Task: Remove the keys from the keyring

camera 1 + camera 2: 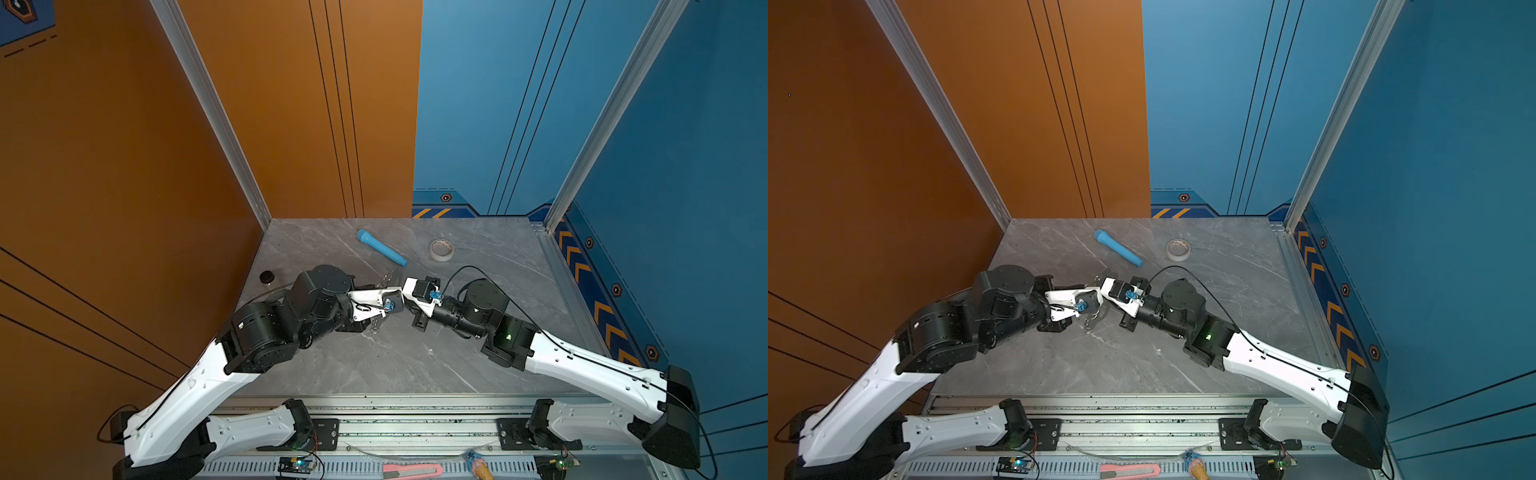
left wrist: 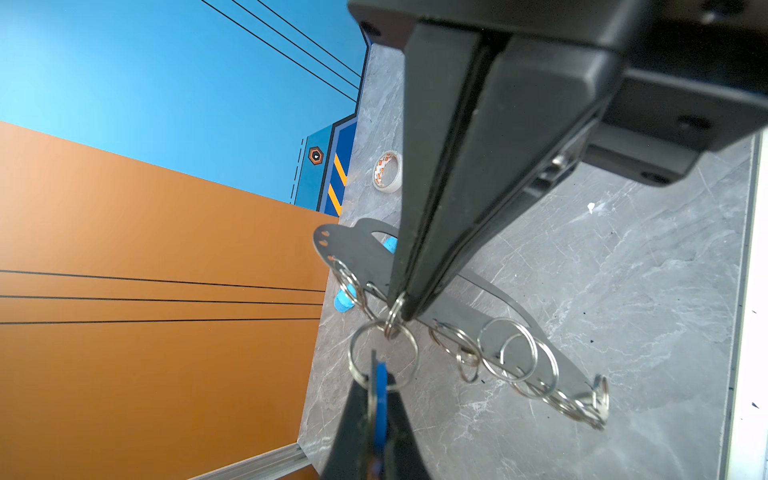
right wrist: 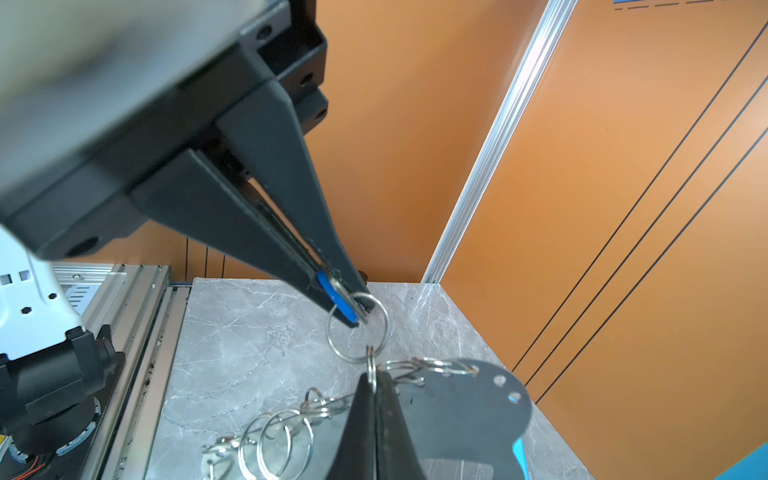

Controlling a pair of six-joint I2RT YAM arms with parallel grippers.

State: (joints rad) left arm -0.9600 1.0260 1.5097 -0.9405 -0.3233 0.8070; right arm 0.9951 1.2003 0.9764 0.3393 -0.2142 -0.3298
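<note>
keys (image 3: 337, 300) — mostly hidden inside left gripper, only a blue edge shows | keyring (image 2: 358, 254) — middle covered by right gripper

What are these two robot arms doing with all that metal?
The right gripper is shut on the ringed edge of the flat grey metal keyring plate. The left gripper is shut on the keys, at their blue plastic tag. One large silver wire ring joins the two, so the keys are not yet off the plate.
</note>
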